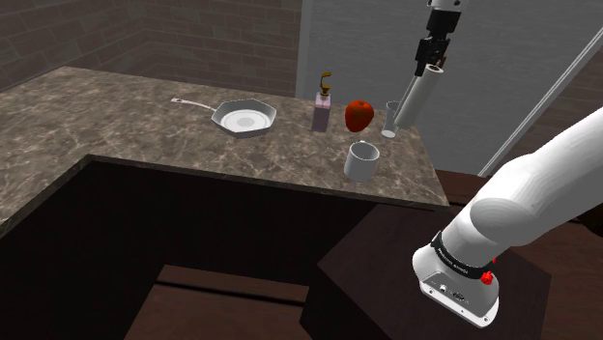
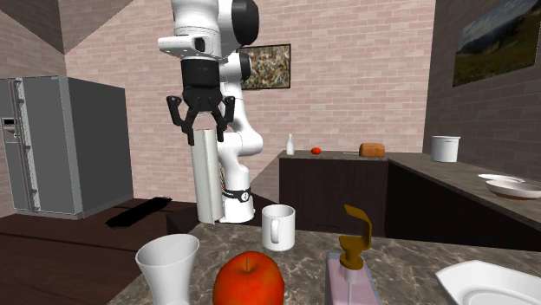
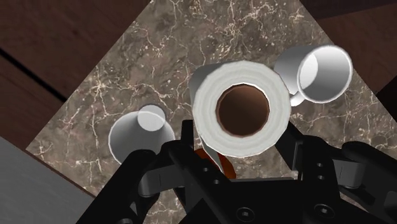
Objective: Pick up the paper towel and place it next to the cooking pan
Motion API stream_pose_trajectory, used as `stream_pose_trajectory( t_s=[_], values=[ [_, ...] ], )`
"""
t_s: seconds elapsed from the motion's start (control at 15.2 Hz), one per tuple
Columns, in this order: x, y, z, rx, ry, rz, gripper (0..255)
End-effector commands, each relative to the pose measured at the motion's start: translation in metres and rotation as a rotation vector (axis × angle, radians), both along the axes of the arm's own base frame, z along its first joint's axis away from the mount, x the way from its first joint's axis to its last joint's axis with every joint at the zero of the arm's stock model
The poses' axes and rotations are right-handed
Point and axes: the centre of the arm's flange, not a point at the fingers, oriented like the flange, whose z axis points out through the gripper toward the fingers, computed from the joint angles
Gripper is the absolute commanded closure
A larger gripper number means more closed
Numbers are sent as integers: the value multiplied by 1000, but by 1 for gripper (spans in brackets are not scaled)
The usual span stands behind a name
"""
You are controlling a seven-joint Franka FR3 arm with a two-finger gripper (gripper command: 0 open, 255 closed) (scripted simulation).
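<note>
- The hand [image 1: 434,62] is clamping the paper towel roll [image 1: 417,98] at its upper end. In the wrist view the 2 fingers [image 3: 188,136] are pressing on opposite sides of the roll.
- The roll is hanging directly below the hand, with its long axis roughly upright and in line with the hand. Its lower end is appearing to ride clear of the desk [image 1: 116,111], above the desk corner at the shoulder view's right.
- Below the roll, 1 white cup [image 1: 391,118] and 1 white mug [image 1: 361,160] are standing on the desk, 1 on each side of the roll in the wrist view.
- Further toward the shoulder view's left, 1 red apple [image 1: 358,115] and then 1 soap dispenser [image 1: 321,108] are standing between the roll and the target.
- The cooking pan [image 1: 244,120] is lying farthest from the hand, with its handle pointing on toward the shoulder view's left.
- Judgement: the pick is looking complete and the carry is pending. The coming move is calling for travel toward the shoulder view's left, over the apple and dispenser, then a descent onto bare desk just beside the pan.
- Risk: the roll's lower end is likely to strike the dispenser's pump if carried too low.
</note>
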Motion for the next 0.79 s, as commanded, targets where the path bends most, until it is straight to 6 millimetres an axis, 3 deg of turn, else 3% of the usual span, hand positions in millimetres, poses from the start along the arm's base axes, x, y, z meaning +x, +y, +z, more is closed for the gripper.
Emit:
stream_pose_trajectory(
  t_s=[0.0, 0.73],
  values=[
    [0, 0, 10, 0, 1, 0, 255],
    [0, 0, 68, 0, 1, 0, 255]
  ],
)
